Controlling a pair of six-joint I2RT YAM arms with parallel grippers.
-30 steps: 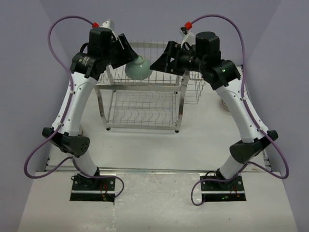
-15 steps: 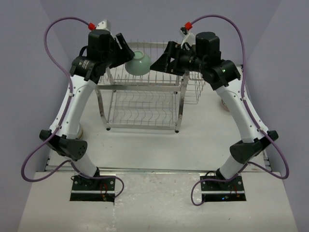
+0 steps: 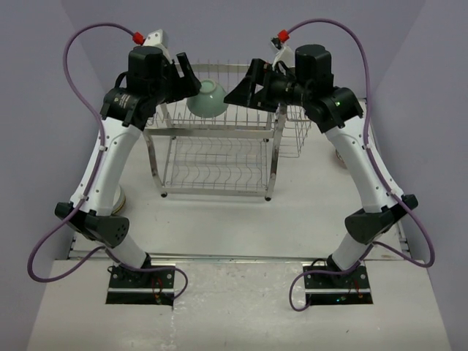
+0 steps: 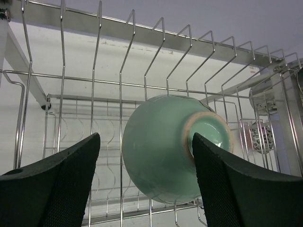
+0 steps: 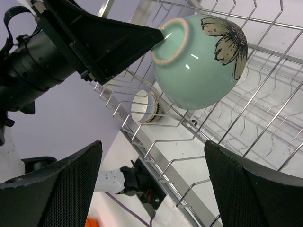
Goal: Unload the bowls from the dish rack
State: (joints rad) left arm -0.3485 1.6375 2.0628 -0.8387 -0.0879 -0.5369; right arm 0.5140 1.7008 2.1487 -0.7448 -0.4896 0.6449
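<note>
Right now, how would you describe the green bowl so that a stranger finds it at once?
Look at the tall steel wire dish rack. On its upper tier lies the mint-green bowl, tipped on its side. It alone is green, with a dark painted flower.

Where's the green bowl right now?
Seen from above, the green bowl sits on the upper tier of the dish rack, between the left gripper and right gripper.

One green bowl (image 3: 207,99), one white bowl (image 5: 144,107), one dish rack (image 3: 216,133).
</note>
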